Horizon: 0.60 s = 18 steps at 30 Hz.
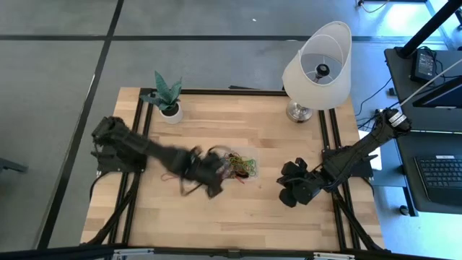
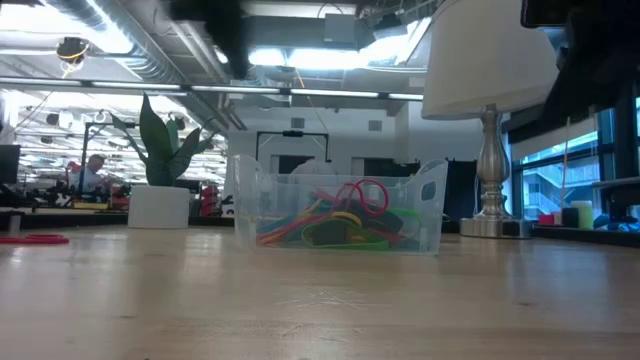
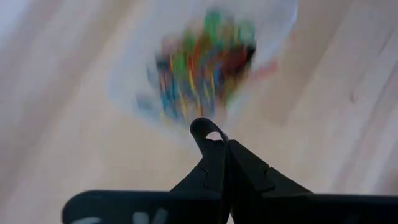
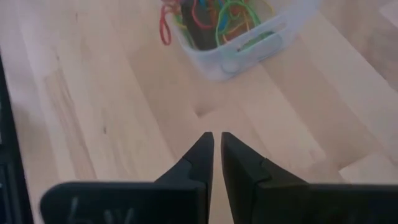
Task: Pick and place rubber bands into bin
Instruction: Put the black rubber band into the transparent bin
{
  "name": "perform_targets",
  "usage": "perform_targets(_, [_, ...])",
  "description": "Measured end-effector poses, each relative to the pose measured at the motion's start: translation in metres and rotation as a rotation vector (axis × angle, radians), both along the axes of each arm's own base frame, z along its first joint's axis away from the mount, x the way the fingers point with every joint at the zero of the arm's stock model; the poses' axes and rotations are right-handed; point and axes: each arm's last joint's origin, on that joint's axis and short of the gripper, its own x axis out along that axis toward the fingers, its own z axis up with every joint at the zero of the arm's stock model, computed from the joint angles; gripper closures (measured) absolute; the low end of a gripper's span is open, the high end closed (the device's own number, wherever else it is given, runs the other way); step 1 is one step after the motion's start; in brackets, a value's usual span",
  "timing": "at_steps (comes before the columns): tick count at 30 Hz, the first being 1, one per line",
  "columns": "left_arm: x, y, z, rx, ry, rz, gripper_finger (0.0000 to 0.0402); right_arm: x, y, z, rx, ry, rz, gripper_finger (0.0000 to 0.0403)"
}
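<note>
many rubber bands (image 2: 335, 222) within bin (image 2: 432, 215) walls

From overhead, the left arm's dark pincer (image 1: 209, 175) is smearing into a blur beside the small clear plastic bin (image 1: 249, 155), its fingertips lost. The left wrist camera is showing the tangle of thin coloured rubber bands (image 3: 202, 65) only as streaks, and the bin's walls are dissolving into a pale haze. In the right wrist camera the picture's edge is cutting off the bin's far side. Low across the tabletop, the white lampshade (image 2: 490, 60) is running out of frame, and distant people are showing too small to make out.
</note>
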Motion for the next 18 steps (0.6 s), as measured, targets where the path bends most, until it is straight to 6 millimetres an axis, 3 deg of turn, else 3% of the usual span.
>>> perform_targets(4, [0.034, 0.048, 0.006, 0.040, 0.003, -0.184, 0.0398, 0.005, -0.002, 0.002, 0.022, -0.033, -0.020, 0.0367])
perform_targets(8, [0.057, 0.080, -0.015, 0.005, 0.110, -0.327, 0.0398, 0.009, -0.003, 0.004, 0.048, -0.067, -0.035, 0.0367])
perform_targets(13, [0.074, 0.090, -0.058, -0.006, 0.297, -0.475, 0.0398, 0.011, -0.005, 0.004, 0.092, -0.083, -0.093, 0.0367])
perform_targets(18, [0.081, 0.090, -0.082, -0.083, 0.356, -0.548, 0.0394, 0.013, -0.008, 0.004, 0.113, -0.082, -0.139, 0.0367])
